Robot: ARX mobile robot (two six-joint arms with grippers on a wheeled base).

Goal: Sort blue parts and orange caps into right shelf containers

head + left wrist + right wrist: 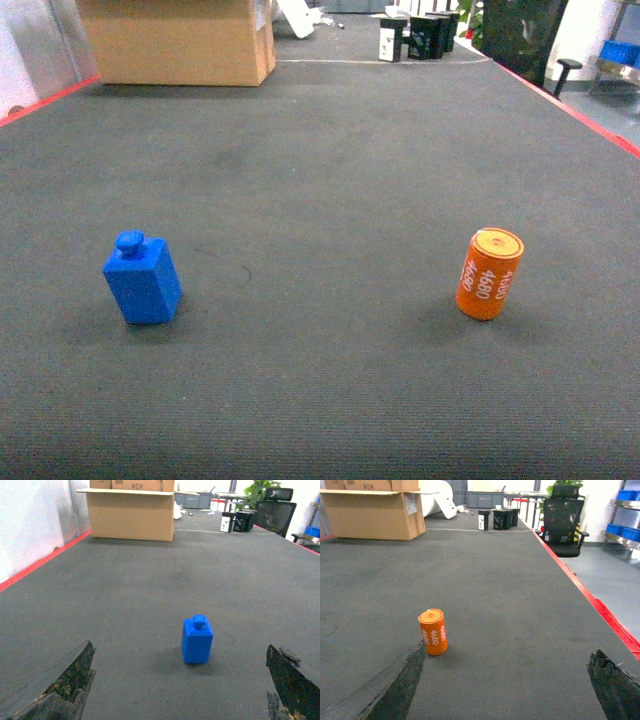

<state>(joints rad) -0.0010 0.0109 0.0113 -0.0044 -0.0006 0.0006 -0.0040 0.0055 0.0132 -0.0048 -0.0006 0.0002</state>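
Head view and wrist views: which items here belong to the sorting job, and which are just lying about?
Job items:
- blue part, upright on the mat
- orange cap, printed 4680
- shelf with blue containers, far right

Lying about:
- cardboard box
- black office chair
- small black boxes
- potted plant

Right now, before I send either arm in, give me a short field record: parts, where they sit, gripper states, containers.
blue part: upright on the grey mat, left side, untouched
orange cap: upright on the mat, right side, marked 4680
left gripper: open, in front of the blue part, empty
right gripper: open, the cap by its left finger, empty
containers: blue crates on shelf, far right
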